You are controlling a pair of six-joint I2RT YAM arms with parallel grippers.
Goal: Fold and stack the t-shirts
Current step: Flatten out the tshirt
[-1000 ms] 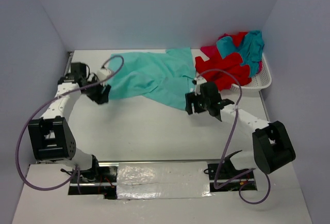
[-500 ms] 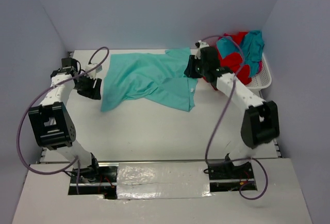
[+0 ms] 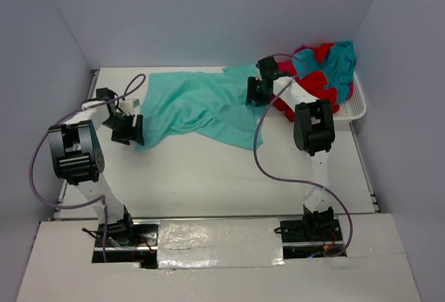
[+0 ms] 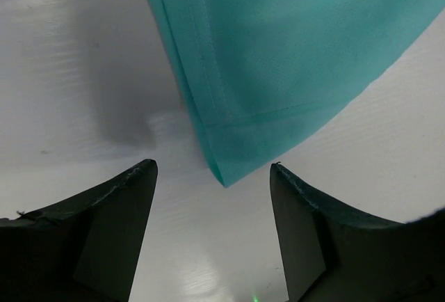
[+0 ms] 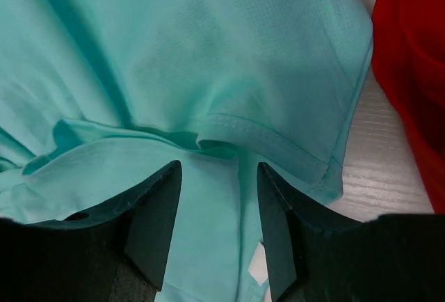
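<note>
We are hovering our left gripper, fingers spread, over the near corner of the teal shirt lying rumpled on the table, and our right gripper, likewise spread, over its far hem beside the red shirts, ready to pinch both.

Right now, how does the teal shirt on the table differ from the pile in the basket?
The teal shirt lies spread alone on the table; the pile is bunched in the white basket. The teal shirt is one colour; the pile mixes red and teal. Neither is folded.
</note>
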